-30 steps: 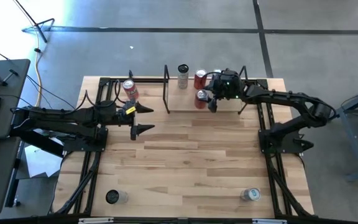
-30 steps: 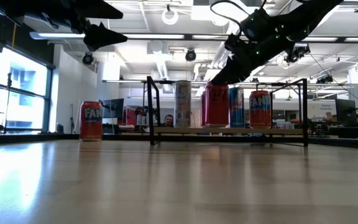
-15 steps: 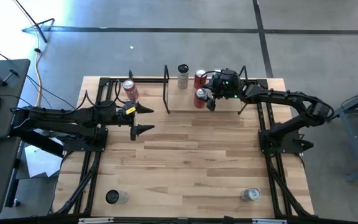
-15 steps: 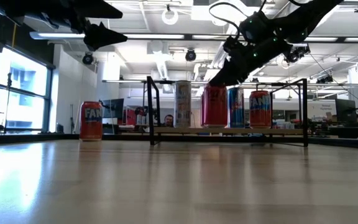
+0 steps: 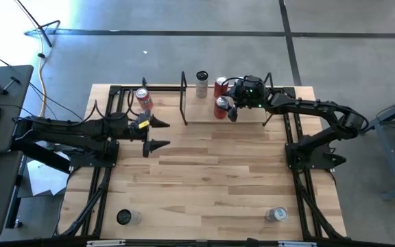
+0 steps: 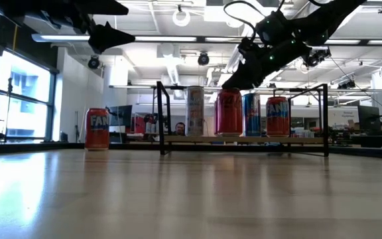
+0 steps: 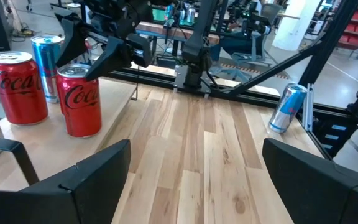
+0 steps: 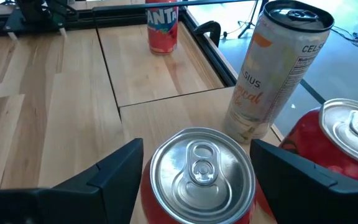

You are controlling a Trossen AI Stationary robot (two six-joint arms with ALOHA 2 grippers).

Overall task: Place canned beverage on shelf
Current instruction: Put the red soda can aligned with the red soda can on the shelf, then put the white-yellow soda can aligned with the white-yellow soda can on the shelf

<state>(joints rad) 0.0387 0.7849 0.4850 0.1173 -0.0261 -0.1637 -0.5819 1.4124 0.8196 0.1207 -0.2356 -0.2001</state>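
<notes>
The shelf (image 5: 247,118) stands at the table's far side and carries several cans. A red Coca-Cola can (image 5: 221,106) stands upright on the shelf board (image 6: 297,140). My right gripper (image 5: 232,111) is open just above the can. In the right wrist view its fingers (image 8: 114,174) stand on either side of the can's silver top (image 8: 199,165), apart from it. A white Celsius can (image 8: 272,68) and a second red can (image 8: 344,143) stand beside it. My left gripper (image 5: 162,132) is open and empty, raised over the table's left half.
An orange Fanta can (image 5: 142,98) stands on the table left of the shelf. A blue can (image 6: 252,114) and another Fanta can (image 6: 277,116) stand on the shelf. Two cans (image 5: 127,217) (image 5: 276,215) stand near the table's near edge. The table's middle is bare wood.
My right gripper has opened a little wider, staying just above the red can. The can stays upright on the shelf board.
</notes>
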